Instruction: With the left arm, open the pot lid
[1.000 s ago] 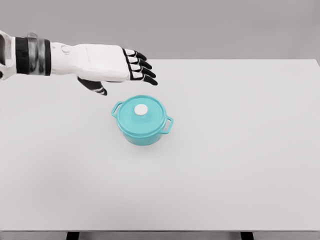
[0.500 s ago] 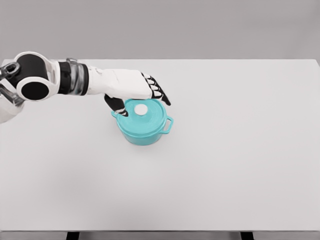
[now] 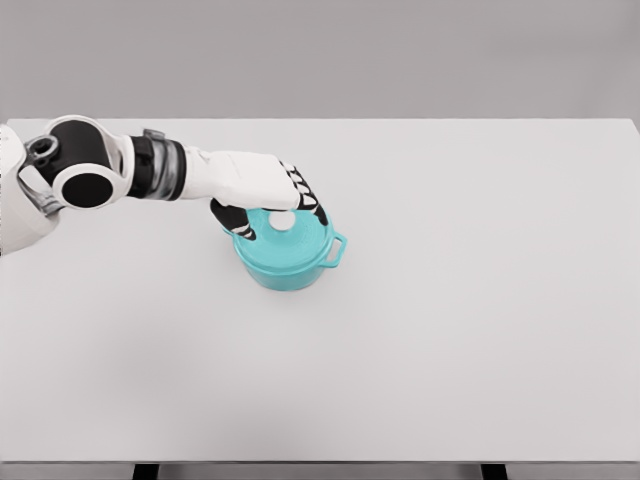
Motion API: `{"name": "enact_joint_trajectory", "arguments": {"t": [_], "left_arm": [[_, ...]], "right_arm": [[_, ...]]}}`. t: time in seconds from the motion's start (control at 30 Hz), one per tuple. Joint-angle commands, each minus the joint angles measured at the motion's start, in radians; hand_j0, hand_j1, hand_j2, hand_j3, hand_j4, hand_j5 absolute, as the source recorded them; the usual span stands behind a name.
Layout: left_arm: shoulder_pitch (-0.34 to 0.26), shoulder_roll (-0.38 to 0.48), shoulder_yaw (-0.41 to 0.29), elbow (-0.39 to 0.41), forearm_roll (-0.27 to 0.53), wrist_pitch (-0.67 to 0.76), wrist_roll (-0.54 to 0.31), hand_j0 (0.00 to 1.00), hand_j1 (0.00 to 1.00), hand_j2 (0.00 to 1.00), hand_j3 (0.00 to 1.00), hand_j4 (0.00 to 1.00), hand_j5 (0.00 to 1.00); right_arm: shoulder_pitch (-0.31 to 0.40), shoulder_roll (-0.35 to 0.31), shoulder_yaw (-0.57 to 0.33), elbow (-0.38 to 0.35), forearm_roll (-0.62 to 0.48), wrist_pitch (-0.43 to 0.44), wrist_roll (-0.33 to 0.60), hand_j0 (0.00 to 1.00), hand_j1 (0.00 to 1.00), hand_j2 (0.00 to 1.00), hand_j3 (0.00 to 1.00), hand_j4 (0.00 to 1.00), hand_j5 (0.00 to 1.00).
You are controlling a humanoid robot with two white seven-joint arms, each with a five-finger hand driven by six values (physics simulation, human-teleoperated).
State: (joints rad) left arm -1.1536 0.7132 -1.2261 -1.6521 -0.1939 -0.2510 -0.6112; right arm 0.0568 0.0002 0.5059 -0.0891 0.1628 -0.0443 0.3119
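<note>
One hand is at work here — the left hand (image 3: 262, 190), whose arm enters from the picture's left, hangs over the far-left part of the teal pot (image 3: 287, 251). Its fingers (image 3: 309, 203) curve down across the far rim of the lid (image 3: 292, 240) while the thumb (image 3: 238, 226) drops on the left side, beside the left handle. The white knob (image 3: 283, 222) sits just under and right of the palm, still uncovered between thumb and fingers, so the hand looks half-curled around it but not yet closed on it; whether any fingertip touches the lid cannot be told. The pot stands upright, lid on, left of the middle of the white table (image 3: 480, 300), its two side handles lying on a line from upper left to lower right. Behind the table is a plain grey wall (image 3: 400, 50). The right arm is out of view.
</note>
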Motion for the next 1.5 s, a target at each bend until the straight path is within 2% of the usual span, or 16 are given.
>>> {"name": "enact_joint_trajectory", "arguments": {"t": [0.0,0.3,0.6,0.7,0.87,0.97,1.13,1.37,1.47], "left_arm": [[0.0,-0.018,-0.01,0.028,-0.022,0.001,0.0,0.86,0.86,0.86,0.86,0.86,0.86],[0.005,-0.063,-0.013,0.11,-0.079,0.001,0.0,0.86,0.86,0.86,0.86,0.86,0.86],[0.005,-0.07,-0.033,0.113,-0.079,-0.002,0.0,0.86,0.86,0.86,0.86,0.86,0.86],[0.005,-0.07,-0.035,0.113,-0.079,-0.002,0.0,0.75,0.75,0.75,0.75,0.75,0.75],[0.005,-0.07,-0.041,0.113,-0.079,-0.002,0.0,0.69,0.69,0.69,0.69,0.69,0.69],[0.005,-0.07,-0.041,0.113,-0.079,-0.004,0.0,0.57,0.57,0.57,0.57,0.57,0.57],[0.005,-0.07,-0.041,0.113,-0.079,-0.007,0.0,0.48,0.48,0.48,0.48,0.48,0.48],[-0.005,-0.057,-0.041,0.112,-0.079,-0.013,0.0,0.45,0.45,0.45,0.45,0.45,0.45],[-0.011,-0.018,-0.041,0.112,-0.079,-0.024,0.0,0.44,0.44,0.44,0.44,0.44,0.44]], "right_arm": [[0.0,0.0,0.0,0.0,0.0,0.0,0.001,1.0,1.0,1.0,1.0,1.0,1.0],[0.0,0.0,0.0,0.0,0.0,0.0,-0.001,1.0,1.0,1.0,1.0,1.0,1.0],[0.0,0.0,0.0,0.0,0.0,0.0,0.001,1.0,1.0,1.0,1.0,1.0,1.0],[0.002,0.0,0.0,0.0,0.0,0.0,-0.001,1.0,1.0,1.0,1.0,1.0,1.0],[0.0,0.0,0.0,0.0,0.0,0.0,0.001,1.0,1.0,1.0,1.0,1.0,1.0],[0.0,0.0,0.0,0.0,0.0,0.0,-0.001,1.0,1.0,1.0,1.0,1.0,1.0],[0.0,0.0,0.0,0.0,0.0,0.0,0.001,1.0,1.0,1.0,1.0,1.0,1.0],[0.0,0.0,0.0,0.0,0.0,0.0,0.001,1.0,1.0,1.0,1.0,1.0,1.0],[0.0,0.0,0.0,0.0,0.0,0.0,0.001,1.0,1.0,1.0,1.0,1.0,1.0]]}}
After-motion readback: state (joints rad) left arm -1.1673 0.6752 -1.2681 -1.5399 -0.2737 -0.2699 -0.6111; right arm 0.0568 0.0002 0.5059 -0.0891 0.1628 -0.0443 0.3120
